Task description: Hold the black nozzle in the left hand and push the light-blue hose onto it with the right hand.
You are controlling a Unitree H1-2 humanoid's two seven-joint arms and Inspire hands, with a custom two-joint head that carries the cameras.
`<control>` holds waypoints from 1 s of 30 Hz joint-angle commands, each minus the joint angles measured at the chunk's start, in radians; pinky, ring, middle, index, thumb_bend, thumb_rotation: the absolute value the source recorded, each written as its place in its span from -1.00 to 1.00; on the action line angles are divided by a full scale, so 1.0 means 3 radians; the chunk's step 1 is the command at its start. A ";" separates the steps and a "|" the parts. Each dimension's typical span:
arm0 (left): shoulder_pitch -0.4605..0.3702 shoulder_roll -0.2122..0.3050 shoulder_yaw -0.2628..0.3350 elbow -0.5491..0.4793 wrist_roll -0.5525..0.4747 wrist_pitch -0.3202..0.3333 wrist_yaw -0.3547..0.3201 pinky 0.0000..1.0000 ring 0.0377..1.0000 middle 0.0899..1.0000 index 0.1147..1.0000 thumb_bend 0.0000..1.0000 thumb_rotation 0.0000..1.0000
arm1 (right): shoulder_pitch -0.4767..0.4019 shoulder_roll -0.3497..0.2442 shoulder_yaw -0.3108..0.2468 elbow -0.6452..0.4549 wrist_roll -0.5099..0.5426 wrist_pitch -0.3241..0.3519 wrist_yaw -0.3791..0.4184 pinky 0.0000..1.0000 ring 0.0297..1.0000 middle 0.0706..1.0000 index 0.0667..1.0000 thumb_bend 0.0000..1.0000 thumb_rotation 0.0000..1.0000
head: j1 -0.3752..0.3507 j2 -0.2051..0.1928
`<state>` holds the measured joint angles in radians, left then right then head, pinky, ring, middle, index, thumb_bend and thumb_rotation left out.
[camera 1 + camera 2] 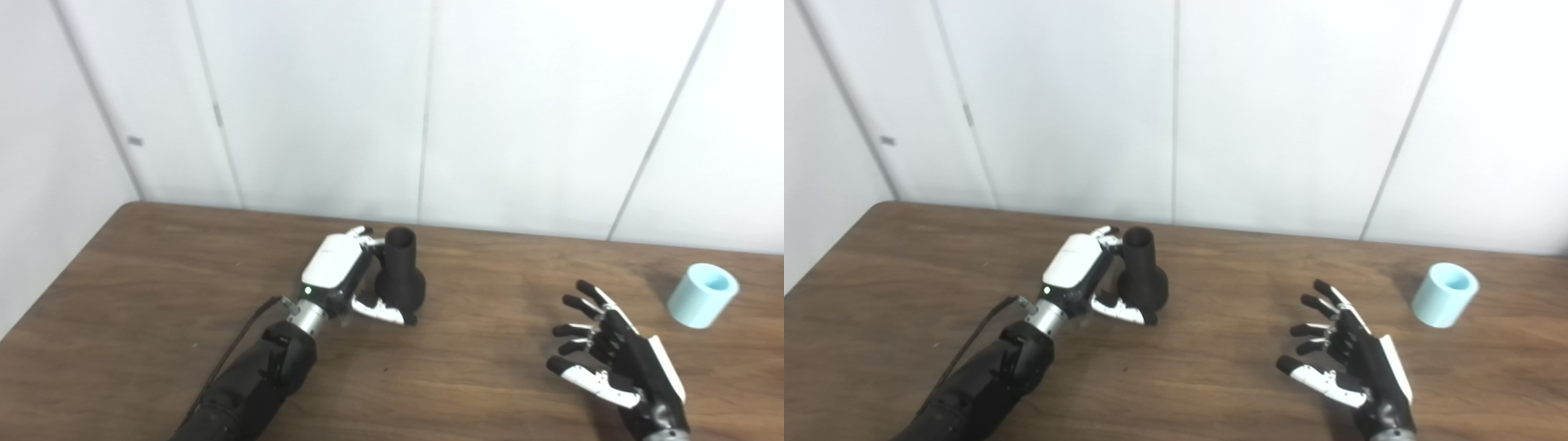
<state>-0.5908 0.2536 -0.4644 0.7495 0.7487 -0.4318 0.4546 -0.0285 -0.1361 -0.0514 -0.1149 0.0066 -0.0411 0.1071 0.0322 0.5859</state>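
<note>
**A:** What is on the tabletop point(153, 275)?

**B:** It is brown wood, set against a white panelled wall point(392, 104). A black nozzle point(400, 269) stands upright near the middle, toward the far side, wide base down and narrow open neck up. A light-blue hose point(702, 295), a short open tube, stands upright at the far right, well apart from the nozzle.

**A:** Where are the hands?

**B:** The left hand point(343, 275) is just left of the nozzle, its fingers point(365, 234) curled behind the neck and its thumb across the near side of the base; the nozzle is on the tabletop, and I cannot tell how firm the grip is. The right hand point(1347, 361) is at the near right, palm facing left, fingers spread wide and holding nothing, well short of the hose.
</note>
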 commanded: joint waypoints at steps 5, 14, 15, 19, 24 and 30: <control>0.0456 -0.0314 -0.0428 0.0365 -0.0098 -0.0126 -0.0159 0.79 0.35 -0.11 -0.19 0.05 -1.00 | -0.0075 -0.0019 -0.0044 -0.0038 -0.0028 -0.0194 -0.0087 0.00 0.25 0.61 0.72 0.49 -0.35 | -0.0083 0.0038; 0.0398 -0.0204 -0.0635 0.0385 0.0058 -0.0095 -0.0705 0.77 0.41 -0.08 -0.20 0.05 -1.00 | -0.0101 -0.0035 -0.0069 -0.0008 -0.0063 -0.0225 -0.0093 -0.04 0.22 0.60 0.71 0.53 -0.30 | -0.0163 0.0088; 0.0385 -0.0187 -0.0680 0.0392 0.0114 -0.0071 -0.0722 0.78 0.41 -0.10 -0.19 0.05 -1.00 | -0.0105 -0.0036 -0.0074 -0.0007 -0.0051 -0.0235 -0.0088 -0.03 0.22 0.59 0.71 0.54 -0.29 | -0.0162 0.0095; 0.0341 -0.0163 -0.0823 0.0494 0.0231 0.0009 -0.0721 0.79 0.40 -0.11 -0.18 0.05 -1.00 | -0.0126 -0.0062 -0.0096 0.0042 0.0012 -0.0329 -0.0050 -0.03 0.23 0.60 0.72 0.50 -0.32 | -0.0170 0.0101; 0.0289 -0.0170 -0.0961 0.0671 0.0249 0.0126 -0.0698 0.76 0.41 -0.04 -0.22 0.04 -1.00 | -0.0152 -0.0092 -0.0132 0.0077 0.0080 -0.0380 -0.0036 -0.02 0.24 0.62 0.72 0.50 -0.33 | -0.0214 0.0109; 0.0223 -0.0174 -0.1060 0.0825 0.0207 0.0221 -0.0869 0.91 0.45 -0.01 -0.24 0.04 -1.00 | -0.0238 -0.0305 -0.0118 -0.0078 -0.0044 -0.0266 0.0021 -0.04 0.19 0.60 0.72 0.45 -0.47 | -0.0387 0.0071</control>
<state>-0.6813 0.2493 -0.6648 0.8543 0.7220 -0.4314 0.3901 -0.0454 -0.1826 -0.0757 -0.0661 0.0075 -0.0894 0.1019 -0.0826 0.6060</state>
